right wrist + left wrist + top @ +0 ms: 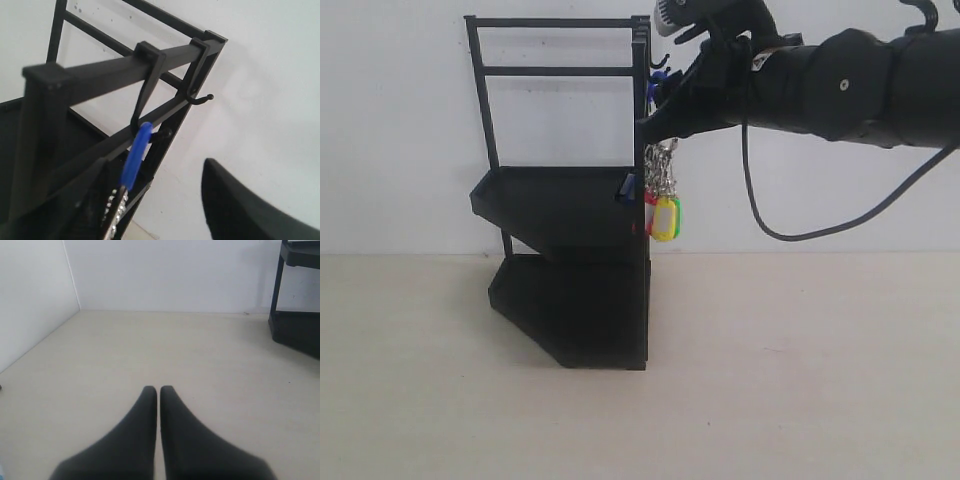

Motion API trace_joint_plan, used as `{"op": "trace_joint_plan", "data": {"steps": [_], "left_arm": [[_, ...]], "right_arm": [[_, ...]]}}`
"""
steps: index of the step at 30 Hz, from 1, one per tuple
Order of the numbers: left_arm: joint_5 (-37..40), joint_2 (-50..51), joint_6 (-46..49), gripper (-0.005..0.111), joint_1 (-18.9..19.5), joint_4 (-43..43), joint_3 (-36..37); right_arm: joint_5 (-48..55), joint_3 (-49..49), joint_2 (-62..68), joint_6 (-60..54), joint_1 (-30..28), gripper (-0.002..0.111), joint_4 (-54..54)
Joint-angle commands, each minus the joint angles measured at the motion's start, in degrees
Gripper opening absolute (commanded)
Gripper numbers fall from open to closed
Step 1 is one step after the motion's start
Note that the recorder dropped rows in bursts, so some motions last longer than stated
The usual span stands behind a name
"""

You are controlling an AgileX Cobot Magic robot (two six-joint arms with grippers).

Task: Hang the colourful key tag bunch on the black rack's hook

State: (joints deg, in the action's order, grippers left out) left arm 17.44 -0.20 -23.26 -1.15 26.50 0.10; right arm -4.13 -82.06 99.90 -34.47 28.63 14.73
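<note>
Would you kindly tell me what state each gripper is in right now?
Left gripper: closed, holding nothing.
Right gripper: open, with the colourful key tag bunch not clamped between its fingers.

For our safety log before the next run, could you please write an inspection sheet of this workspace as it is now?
Surface: pale table, no marks seen.
Job's things: black rack stands upright on the table. The colourful key tag bunch hangs beside its right post, with its blue loop at a side hook. Whether the loop is fully seated, I cannot tell.
Clutter: nothing seen.
Grippers: right gripper is at the hook, jaws apart. Left gripper is shut and empty, over the table.
Cables: one black cable sags under the right arm.
Surroundings: white wall.
</note>
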Motion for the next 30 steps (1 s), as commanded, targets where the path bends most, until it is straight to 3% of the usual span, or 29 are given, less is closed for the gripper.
{"op": "trace_joint_plan", "data": {"steps": [1, 9, 16, 23, 30], "left_arm": [[-0.57, 0.20, -0.32, 0.004, -0.07, 0.01, -0.10], [-0.57, 0.20, -0.32, 0.004, -0.07, 0.01, -0.10], [-0.57, 0.20, -0.32, 0.004, -0.07, 0.01, -0.10], [-0.57, 0.20, -0.32, 0.004, -0.07, 0.01, -0.10], [-0.57, 0.20, -0.32, 0.004, -0.07, 0.01, -0.10]], "right_arm": [[-0.79, -0.33, -0.40, 0.01, -0.01, 0.062, 0.16], [-0.07, -0.33, -2.65, 1.60, -0.01, 0.062, 1.05], [6.58, -0.33, -6.89, 2.64, -0.01, 0.061, 1.47], [11.04, 5.24, -12.65, 2.64, -0.12, 0.043, 1.47], [12.19, 14.25, -20.97, 2.88, -0.12, 0.042, 1.47]]}}
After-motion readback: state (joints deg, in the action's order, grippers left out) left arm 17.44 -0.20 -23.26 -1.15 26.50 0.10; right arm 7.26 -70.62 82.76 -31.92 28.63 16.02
